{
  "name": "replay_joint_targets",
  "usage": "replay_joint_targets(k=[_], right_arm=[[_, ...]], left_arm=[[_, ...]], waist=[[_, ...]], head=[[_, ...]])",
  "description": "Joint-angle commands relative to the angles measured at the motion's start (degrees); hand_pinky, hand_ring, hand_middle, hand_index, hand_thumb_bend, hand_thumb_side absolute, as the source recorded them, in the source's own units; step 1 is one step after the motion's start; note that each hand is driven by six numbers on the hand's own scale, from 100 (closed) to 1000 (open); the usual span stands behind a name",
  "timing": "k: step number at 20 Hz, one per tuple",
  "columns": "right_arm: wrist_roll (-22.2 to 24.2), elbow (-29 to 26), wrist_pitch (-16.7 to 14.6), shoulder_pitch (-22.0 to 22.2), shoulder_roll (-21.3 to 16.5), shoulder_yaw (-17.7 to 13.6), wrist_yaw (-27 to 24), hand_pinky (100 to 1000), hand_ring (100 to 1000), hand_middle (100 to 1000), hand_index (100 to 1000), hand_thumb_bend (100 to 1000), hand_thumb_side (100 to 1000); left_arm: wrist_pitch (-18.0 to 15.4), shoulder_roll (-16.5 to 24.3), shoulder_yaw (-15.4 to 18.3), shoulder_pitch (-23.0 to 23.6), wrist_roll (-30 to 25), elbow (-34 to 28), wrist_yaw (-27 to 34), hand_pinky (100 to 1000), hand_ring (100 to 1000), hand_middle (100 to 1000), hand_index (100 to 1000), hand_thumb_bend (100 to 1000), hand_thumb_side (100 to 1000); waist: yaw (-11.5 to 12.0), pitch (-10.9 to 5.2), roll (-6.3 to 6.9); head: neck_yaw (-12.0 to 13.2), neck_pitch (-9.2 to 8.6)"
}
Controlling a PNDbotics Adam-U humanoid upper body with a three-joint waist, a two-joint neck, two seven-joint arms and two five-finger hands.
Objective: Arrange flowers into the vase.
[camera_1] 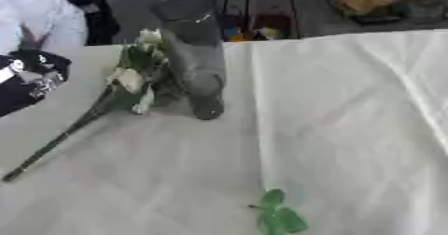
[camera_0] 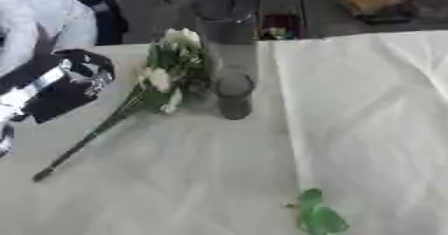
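The robot's left hand [camera_0: 66,86] comes in from the left edge, its black and silver wrist angled up toward the middle of the desk [camera_0: 367,129]. It sits beside the upper part of a flower stem, apart from it as far as the blur allows; whether its fingers are spread or curled cannot be told. The right hand shows in neither view.

A tall clear glass vase [camera_0: 229,44] stands upright near the far edge of the white-covered desk, its rim reaching up past the cloth's far border. The flower spray [camera_0: 166,74], with pale cream blooms and green leaves, lies on the cloth just left of the vase, its blooms leaning against or very near the glass. Its long dark green stem [camera_0: 79,146] runs diagonally down toward the near left corner, flat on the cloth.

A small sprig of green leaves [camera_0: 317,216] lies alone near the front edge, well apart from the vase and the spray.
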Motion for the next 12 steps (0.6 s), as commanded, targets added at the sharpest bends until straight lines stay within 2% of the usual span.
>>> replay_joint_targets(k=[1, 3, 7, 11, 12], right_arm=[[0.26, -0.99, -0.03, -0.34, -0.51, -0.04, -0.64, 631, 715, 537, 772, 100, 998], [0.29, -0.99, -0.06, -0.38, -0.52, -0.03, -0.67, 630, 715, 537, 772, 100, 998], [0.28, -0.99, -0.12, -0.45, -0.5, -0.04, -0.73, 631, 715, 538, 772, 100, 998], [0.28, -0.99, -0.15, -0.48, -0.51, -0.03, -0.77, 631, 715, 538, 772, 100, 998], [0.29, -0.99, -0.14, -0.47, -0.5, -0.01, -0.78, 631, 715, 537, 772, 100, 998]], left_arm=[[0.0, 1.54, 0.76, -0.81, -0.07, -0.72, 0.1, 556, 855, 873, 906, 105, 1000], [0.02, 1.56, 0.71, -0.9, -0.16, -0.72, 0.07, 561, 861, 882, 912, 119, 1000], [0.02, 1.53, 0.53, -0.99, -0.8, -0.72, 0.18, 588, 892, 930, 939, 225, 1000], [-0.05, 1.55, 0.44, -1.2, -1.59, -0.72, 0.39, 591, 896, 935, 943, 237, 998], [-0.16, 1.6, 0.31, -1.43, -1.81, -0.72, 0.27, 682, 961, 999, 989, 325, 970]], waist=[[0.09, -0.91, -0.09], [0.08, -0.87, -0.17], [0.07, -0.86, -0.27], [0.07, -0.87, -0.29], [0.06, -0.89, -0.3]], head=[[-0.09, -0.13], [-0.12, -0.05], [-0.13, 0.69], [-0.22, 1.0], [-0.2, 1.01]])
